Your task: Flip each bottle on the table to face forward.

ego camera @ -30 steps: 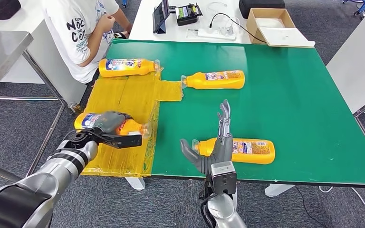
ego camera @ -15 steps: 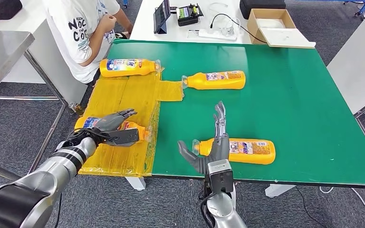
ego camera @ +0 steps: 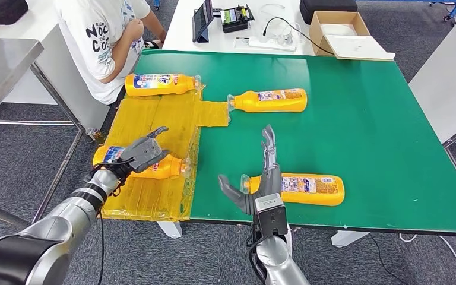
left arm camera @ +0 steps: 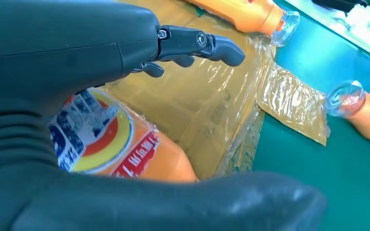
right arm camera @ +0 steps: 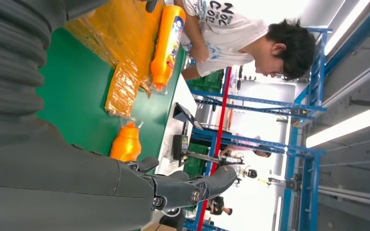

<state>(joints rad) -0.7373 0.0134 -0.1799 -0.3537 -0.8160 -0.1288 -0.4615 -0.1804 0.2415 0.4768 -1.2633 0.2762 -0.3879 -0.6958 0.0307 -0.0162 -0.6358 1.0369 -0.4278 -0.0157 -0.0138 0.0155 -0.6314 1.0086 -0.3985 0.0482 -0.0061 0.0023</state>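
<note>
At the near edge of the green-topped desk (ego camera: 362, 130), the right robot hand (ego camera: 260, 184) stands upright with its fingers straight and spread and its thumb out to the side, holding nothing; it sits at the cap end of the nearest orange plastic bottle with a printed label (ego camera: 306, 189), which lies on its side along the desk's front edge with its clear cap pointing toward the yellow area. To the left, a sheet of crinkled yellow-orange plastic film (ego camera: 160, 127) covers the desk's left part. The left robot hand (ego camera: 142, 152) rests over a second orange bottle with a blue, red and white label (ego camera: 157, 167), lying on its side on the film near the desk's left front corner; the fingers are lifted and spread apart above the bottle, and the left wrist view shows the label below the palm with the fingers (left arm camera: 200, 43) extended clear of it, so the hand is not closed on it. Farther back, a third orange bottle with a printed label (ego camera: 270, 100) lies on its side on the green surface, its cap touching a tab of the film. Farther still, a fourth orange bottle with a blue and white label (ego camera: 157, 84) lies on the film's far end. Beyond the desk's far left corner sits a person in a white printed T-shirt (ego camera: 104, 38).
</note>
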